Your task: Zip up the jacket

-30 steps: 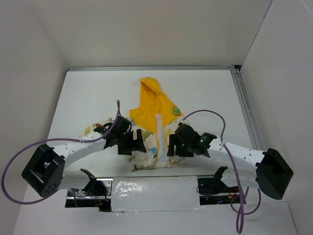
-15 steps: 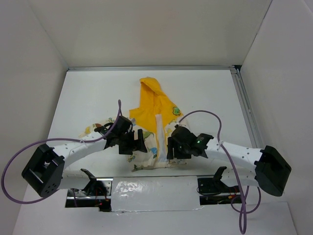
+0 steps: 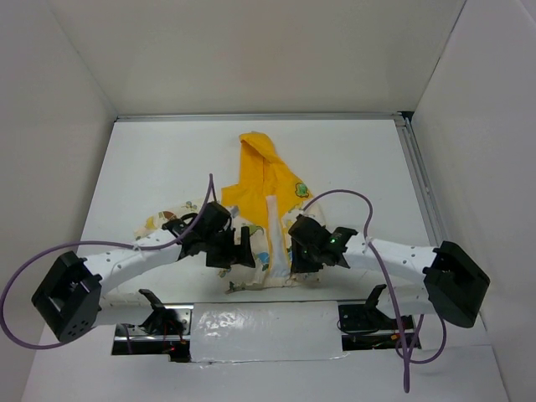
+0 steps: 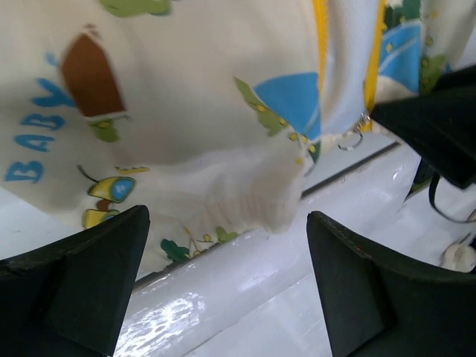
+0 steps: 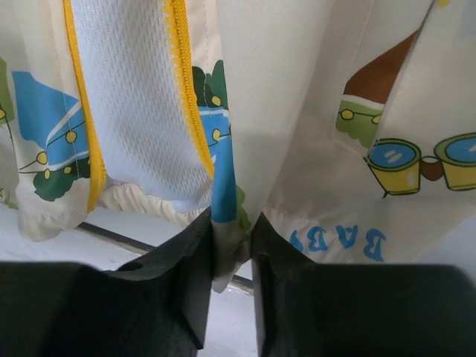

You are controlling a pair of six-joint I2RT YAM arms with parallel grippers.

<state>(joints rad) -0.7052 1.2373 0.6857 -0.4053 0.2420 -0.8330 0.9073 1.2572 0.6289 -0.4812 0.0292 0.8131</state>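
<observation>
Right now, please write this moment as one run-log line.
left gripper: open, near hem | right gripper: shut on jacket | zipper: teeth apart

Top overhead, wide; wrists close, sharing jacket point(image 3: 251, 197).

Arms: we reach both forearms inward, wrists low over the near hem of the jacket point(image 3: 265, 177) | left gripper point(image 4: 227, 256): jaws spread wide above the jacket's left panel, nothing between them | right gripper point(image 5: 232, 249): jaws pinched together on a fold at the jacket's right front edge
</observation>
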